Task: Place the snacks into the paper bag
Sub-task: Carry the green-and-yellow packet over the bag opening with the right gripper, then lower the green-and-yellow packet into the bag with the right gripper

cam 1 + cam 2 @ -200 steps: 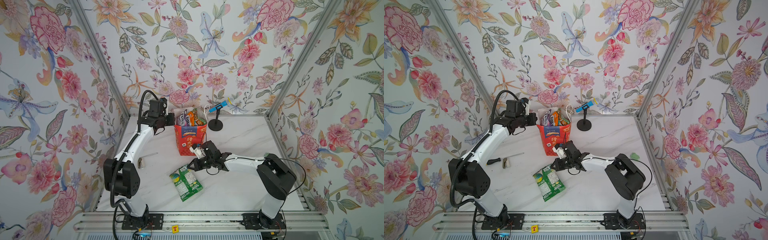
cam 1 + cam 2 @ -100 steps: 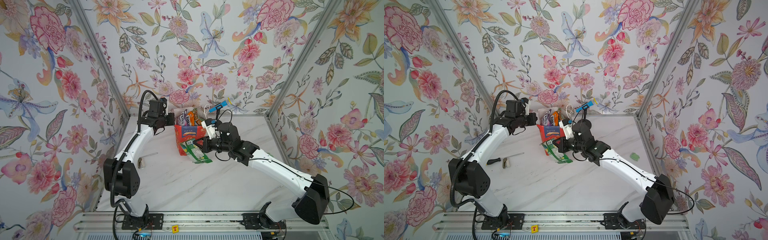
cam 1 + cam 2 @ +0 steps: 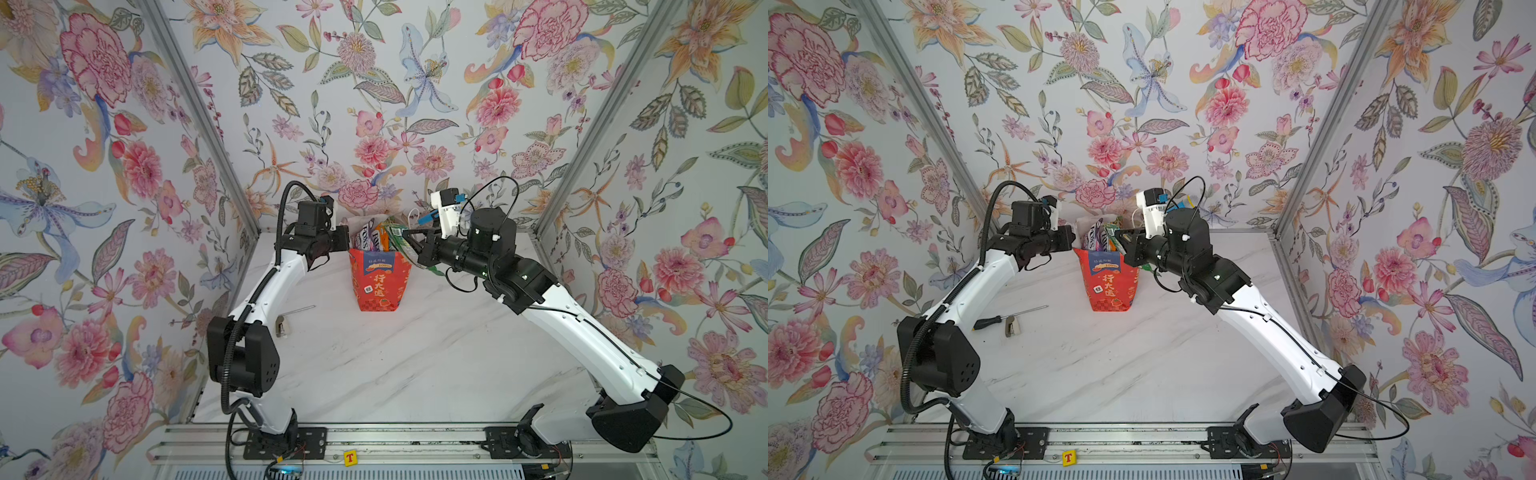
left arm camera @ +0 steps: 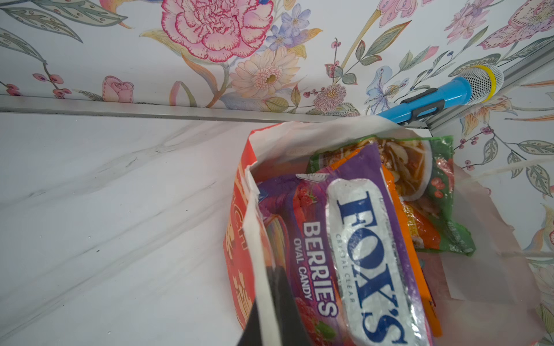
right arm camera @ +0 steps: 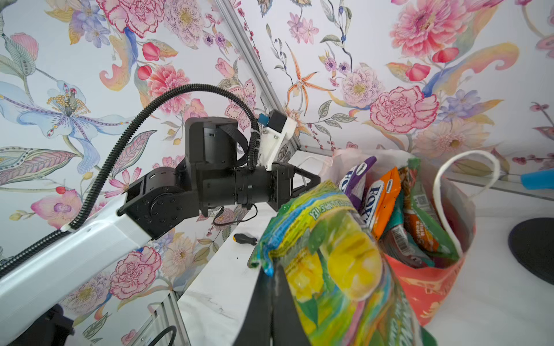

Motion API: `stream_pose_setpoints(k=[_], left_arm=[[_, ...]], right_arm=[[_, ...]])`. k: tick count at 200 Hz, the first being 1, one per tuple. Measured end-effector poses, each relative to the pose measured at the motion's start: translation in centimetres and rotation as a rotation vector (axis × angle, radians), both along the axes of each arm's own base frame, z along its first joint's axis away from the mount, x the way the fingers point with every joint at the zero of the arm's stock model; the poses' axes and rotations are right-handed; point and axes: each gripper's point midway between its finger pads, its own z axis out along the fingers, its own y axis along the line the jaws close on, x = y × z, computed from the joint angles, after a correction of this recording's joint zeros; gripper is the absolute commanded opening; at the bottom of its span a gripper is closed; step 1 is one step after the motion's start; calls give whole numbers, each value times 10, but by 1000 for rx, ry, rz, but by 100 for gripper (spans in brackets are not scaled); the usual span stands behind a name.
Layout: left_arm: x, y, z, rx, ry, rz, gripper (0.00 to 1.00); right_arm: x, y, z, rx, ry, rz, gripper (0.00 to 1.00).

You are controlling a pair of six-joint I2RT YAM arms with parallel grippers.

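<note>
One white marble table (image 3: 415,365) carried it all, with two arms, the left arm (image 3: 266,291) and the right arm (image 3: 582,332), reaching in from the near edge. One red paper bag (image 3: 380,282) stood upright at the far middle. The left gripper (image 3: 347,244) was clamped tight on the bag's left rim. The right gripper (image 5: 271,299) pinched one green-yellow packet (image 5: 329,263) at the bag's right rim, partly hanging outside.

Inside the bag I could count four packets, perhaps more hidden: a purple FOX'S (image 4: 344,254), an orange FOX'S (image 5: 380,199), a teal one (image 5: 398,238) and a green nut one (image 4: 434,191). One blue microphone (image 4: 449,90) stood behind the bag. One screwdriver (image 3: 1000,318) lay at the left, well apart.
</note>
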Motion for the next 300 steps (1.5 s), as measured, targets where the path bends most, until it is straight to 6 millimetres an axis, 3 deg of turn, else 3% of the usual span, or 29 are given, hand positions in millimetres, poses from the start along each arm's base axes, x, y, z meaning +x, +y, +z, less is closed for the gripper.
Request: stream_pose_setpoints(k=[75, 136, 241, 300], left_arm=[[1, 0, -1, -7, -8, 0, 0], [1, -3, 0, -20, -11, -9, 0], [0, -1, -1, -34, -20, -3, 0], [0, -1, -1, -40, -23, -2, 0]], right_arm=[[18, 1, 2, -33, -21, -37, 0], [40, 12, 24, -21, -75, -58, 0], [95, 75, 32, -4, -133, -65, 0], [127, 95, 27, -11, -175, -129, 0]])
